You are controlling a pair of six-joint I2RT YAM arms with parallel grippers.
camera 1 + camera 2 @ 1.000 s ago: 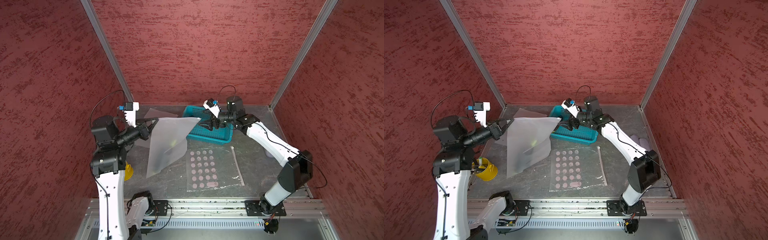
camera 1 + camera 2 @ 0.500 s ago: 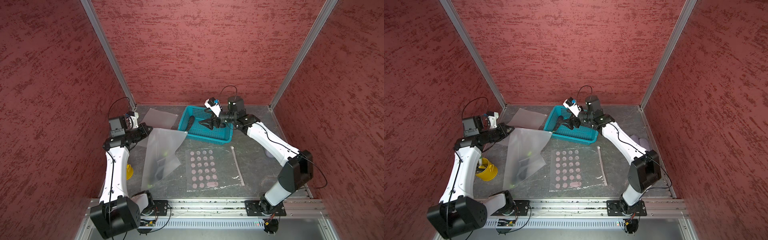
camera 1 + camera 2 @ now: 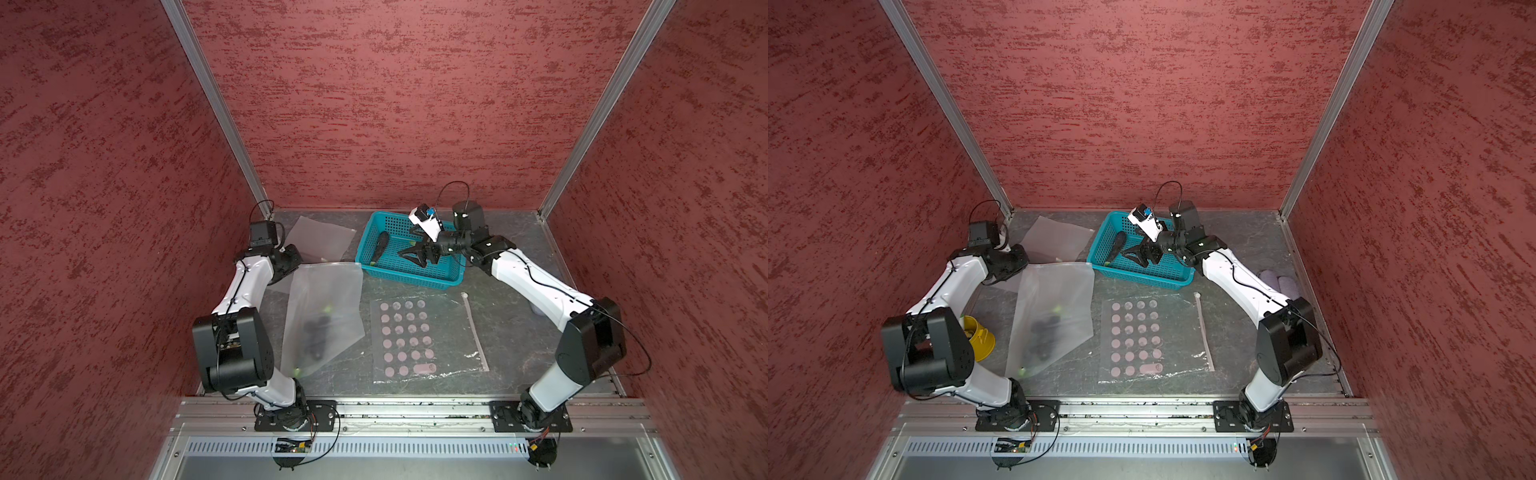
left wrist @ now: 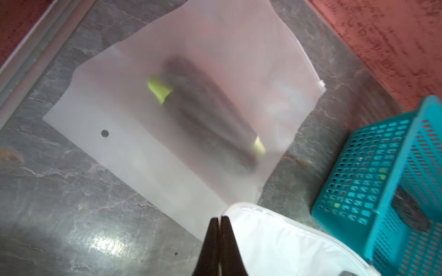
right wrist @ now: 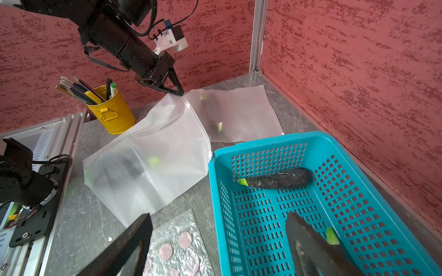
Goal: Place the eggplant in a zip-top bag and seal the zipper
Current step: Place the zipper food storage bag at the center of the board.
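A frosted zip-top bag [image 3: 324, 307] [image 3: 1054, 307] lies left of centre on the table, with dark eggplants showing through it. My left gripper [image 5: 179, 92] [image 4: 219, 217] is shut on the corner of that bag's mouth, low over the table. Two dark eggplants [image 3: 380, 245] [image 5: 278, 180] with green stems lie in the teal basket [image 3: 453, 282] [image 5: 215, 191]. My right gripper [image 3: 410, 258] [image 5: 218, 222] hangs open over the basket's near side, with nothing between its fingers and one eggplant ahead of it.
A second frosted bag [image 3: 320, 237] [image 4: 191, 95] with eggplants inside lies flat at the back left. A yellow cup [image 3: 978, 336] of pens stands by the left arm. A clear sheet [image 3: 407, 332] with pink dots and a white strip [image 3: 473, 328] lie at the front centre.
My left arm has swung down and back, lowering the bag from hanging in the air to lying on the table. The right gripper has stayed over the basket.
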